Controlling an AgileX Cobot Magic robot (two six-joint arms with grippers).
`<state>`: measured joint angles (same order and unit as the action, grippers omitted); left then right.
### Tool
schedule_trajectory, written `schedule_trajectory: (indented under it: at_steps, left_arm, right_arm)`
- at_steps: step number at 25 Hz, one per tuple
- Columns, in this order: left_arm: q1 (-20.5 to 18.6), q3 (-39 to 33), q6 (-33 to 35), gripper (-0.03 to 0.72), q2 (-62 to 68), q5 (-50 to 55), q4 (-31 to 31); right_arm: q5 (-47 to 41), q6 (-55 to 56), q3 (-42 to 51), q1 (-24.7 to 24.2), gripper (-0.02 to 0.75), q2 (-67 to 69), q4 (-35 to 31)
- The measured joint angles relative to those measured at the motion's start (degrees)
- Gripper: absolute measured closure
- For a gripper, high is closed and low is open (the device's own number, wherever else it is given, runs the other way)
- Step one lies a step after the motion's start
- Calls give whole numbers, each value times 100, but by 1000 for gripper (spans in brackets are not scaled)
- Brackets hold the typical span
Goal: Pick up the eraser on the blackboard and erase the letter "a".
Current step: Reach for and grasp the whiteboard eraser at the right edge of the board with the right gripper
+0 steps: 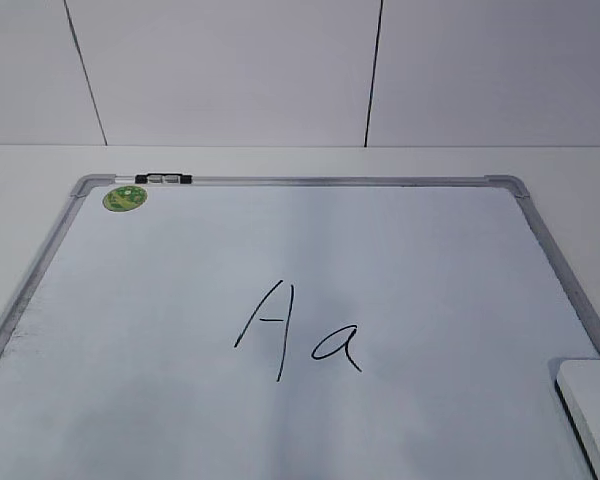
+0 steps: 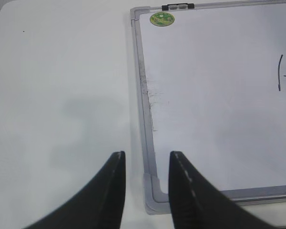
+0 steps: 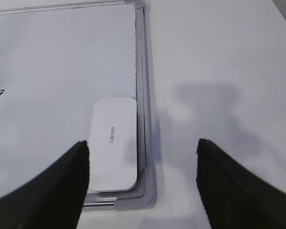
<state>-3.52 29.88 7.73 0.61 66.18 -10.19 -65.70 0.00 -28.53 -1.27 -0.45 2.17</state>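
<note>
Hanging wide apart over the board's near right corner, the right black fingers point(image 3: 143, 143) hold nothing. Between them lies the white rounded plastic eraser point(image 3: 113, 144), flat on the big white board with a silver frame point(image 3: 141, 71), touching its right rim. The left black fingers point(image 2: 147, 160) hang open too, empty, above the board's near left corner and the white table point(image 2: 57, 95). Only the front camera shows the whole small black letter "a" point(image 1: 338, 345); there the eraser is cut off.

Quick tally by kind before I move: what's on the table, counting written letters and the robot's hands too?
White dry-erase boards with silver-grey frame: 1
White rounded plastic erasers: 1
Round green stickers: 1
Black-and-clear marker clips: 1
Black handwritten letters, capital "A" and lowercase "a": 2
Black robot hands, left, right: 2
Total: 8
</note>
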Motion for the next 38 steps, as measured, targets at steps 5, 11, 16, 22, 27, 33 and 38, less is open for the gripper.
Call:
schedule_trajectory:
  at_steps: [5,11,16,22,27,33,38]
  left_arm:
    - [0,0,0,454,0,0,0]
    - [0,0,0,454,0,-11,0]
    - [0,0,0,454,0,-11,0]
    - [0,0,0,454,0,-11,0]
    - [0,0,0,454,0,-11,0]
    - [0,0,0,453,0,-22,0]
    - [0,0,0,453,0,-31,0]
  right_arm:
    - [0,0,0,0,198,463,0]
    - [37,0,-10,0,198,861,0]
    - [50,0,-43,0,198,1083,10]
    - [62,-31,-54,0,174,1512,10]
    - [62,-105,-291,0,132,1938,20]
    - [62,-125,-737,0,125,2592,9]
    - [23,47,-868,0,125,3139,-52]
